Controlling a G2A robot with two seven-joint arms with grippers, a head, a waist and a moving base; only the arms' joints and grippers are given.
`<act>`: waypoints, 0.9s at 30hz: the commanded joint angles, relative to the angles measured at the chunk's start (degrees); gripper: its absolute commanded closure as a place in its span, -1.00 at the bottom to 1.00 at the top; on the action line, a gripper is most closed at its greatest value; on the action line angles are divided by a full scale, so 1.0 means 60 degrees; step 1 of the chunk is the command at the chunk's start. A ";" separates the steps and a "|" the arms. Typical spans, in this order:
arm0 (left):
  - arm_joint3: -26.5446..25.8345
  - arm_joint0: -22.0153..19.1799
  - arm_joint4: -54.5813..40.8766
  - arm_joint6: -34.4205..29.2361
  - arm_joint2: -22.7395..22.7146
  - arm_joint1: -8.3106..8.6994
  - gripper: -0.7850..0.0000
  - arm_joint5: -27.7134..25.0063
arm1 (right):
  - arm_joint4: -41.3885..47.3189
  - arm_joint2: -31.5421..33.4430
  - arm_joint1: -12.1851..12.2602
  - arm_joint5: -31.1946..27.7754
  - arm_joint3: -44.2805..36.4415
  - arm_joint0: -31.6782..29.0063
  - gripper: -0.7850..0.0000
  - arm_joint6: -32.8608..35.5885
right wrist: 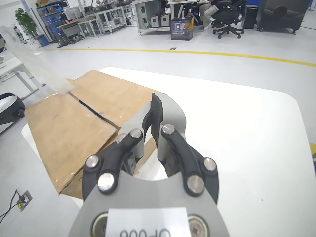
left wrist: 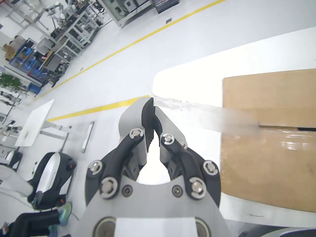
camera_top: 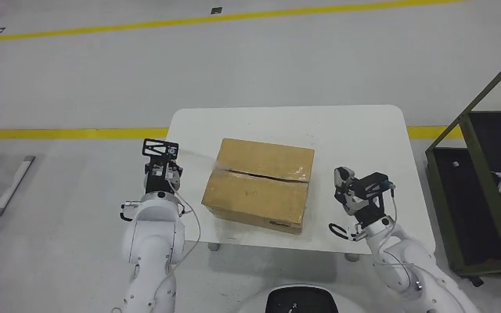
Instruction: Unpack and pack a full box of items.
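Observation:
A closed brown cardboard box [camera_top: 260, 185] sits in the middle of the white table [camera_top: 360, 133], its top flaps meeting at a central seam. A strip of clear packing tape [left wrist: 205, 115] stretches from the seam of the box [left wrist: 271, 134] to my left gripper [left wrist: 152, 108], which is shut on the tape's free end just off the table's left edge [camera_top: 167, 150]. The tape [right wrist: 32, 62] shows rising off the box [right wrist: 74, 124] in the right wrist view. My right gripper [right wrist: 155, 109] is shut and empty, hovering over the table right of the box [camera_top: 348, 188].
A dark green metal frame cart [camera_top: 470, 196] stands beside the table's right edge. Yellow floor lines [camera_top: 78, 133] run past the table. Bare tabletop [right wrist: 234, 129] lies right of and behind the box.

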 commanded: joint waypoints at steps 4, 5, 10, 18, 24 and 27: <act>0.0116 0.0030 0.0351 0.0092 -0.0676 0.0036 1.00 0.0470 | -0.0203 -0.0289 -0.0022 -0.0194 0.0041 0.0084 1.00 0.0056; 0.0157 -0.0015 0.0377 0.0127 -0.0741 0.0038 1.00 0.0535 | -0.0211 -0.0328 -0.0027 -0.0197 0.0081 0.0082 1.00 0.0061; 0.0641 -0.0326 0.0441 0.0294 -0.0960 0.0039 1.00 0.0833 | -0.0280 -0.0407 -0.0041 -0.0221 0.0194 0.0123 1.00 0.0083; 0.1326 -0.0555 0.0690 0.0244 -0.1218 0.0061 -1.00 0.0843 | -0.0344 -0.0387 -0.0047 -0.0226 0.0265 0.0162 1.00 0.0173; 0.1385 -0.0400 0.0692 0.0219 -0.1203 0.0054 -1.00 0.0801 | -0.0320 -0.0332 -0.0051 -0.0189 0.0318 0.0153 1.00 0.0225; 0.1363 -0.0317 0.1047 0.0220 -0.1192 0.0072 -1.00 0.0674 | -0.0329 -0.0327 -0.0056 -0.0167 0.0317 0.0154 1.00 0.0236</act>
